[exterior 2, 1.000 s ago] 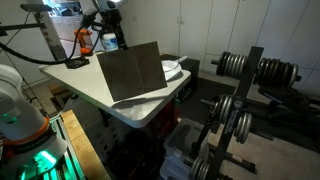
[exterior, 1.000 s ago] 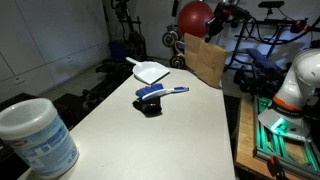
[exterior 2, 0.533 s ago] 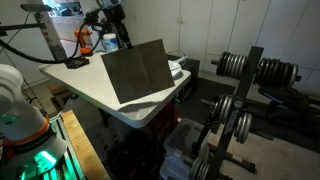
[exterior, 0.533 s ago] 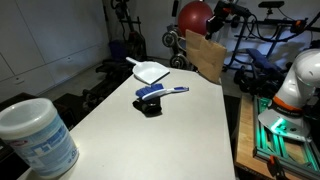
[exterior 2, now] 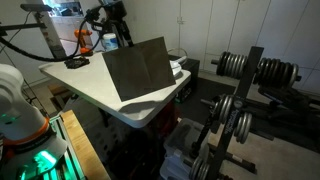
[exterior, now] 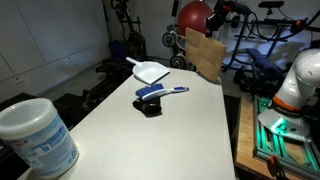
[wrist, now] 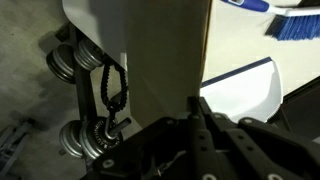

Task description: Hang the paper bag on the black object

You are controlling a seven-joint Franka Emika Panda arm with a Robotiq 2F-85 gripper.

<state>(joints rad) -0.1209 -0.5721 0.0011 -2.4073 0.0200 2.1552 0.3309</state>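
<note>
The tan paper bag [exterior: 206,56] hangs upright in the air at the table's far end, also seen as a dark flat rectangle in an exterior view [exterior 2: 139,69]. My gripper [exterior: 208,33] is shut on its top edge. In the wrist view the bag [wrist: 165,50] fills the middle, pinched between my fingers [wrist: 199,108], and a dark cord on the weight rack shows beside it. The black object [exterior: 150,106] stands mid-table with a blue brush [exterior: 160,93] lying on it, well short of the bag.
A white dustpan [exterior: 151,71] lies on the white table [exterior: 150,140] between the bag and the black object. A white tub [exterior: 38,138] stands at the near corner. A rack of weight plates [exterior 2: 235,100] stands beyond the table end.
The bag has risen slightly in my gripper and shifted a little along the table's far end. Nothing on the table has moved.
</note>
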